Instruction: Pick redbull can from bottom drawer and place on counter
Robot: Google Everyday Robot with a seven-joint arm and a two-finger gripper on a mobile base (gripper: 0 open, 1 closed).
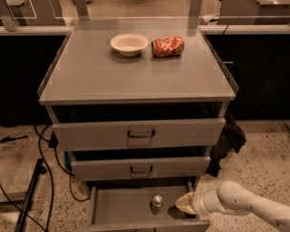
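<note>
The redbull can [157, 204] stands upright in the open bottom drawer [121, 210], a slim silvery can with a shiny top. My gripper [182, 205] reaches in from the right, inside the drawer, just right of the can and a small gap away from it. My white arm [251, 207] runs off to the lower right. The counter [135, 71] is the grey top of the cabinet above.
A white bowl [129, 43] and a crushed orange-red can [167, 46] sit at the back of the counter. Two upper drawers [140, 134] with dark handles stick out slightly. Black cables [19, 197] lie on the floor at left.
</note>
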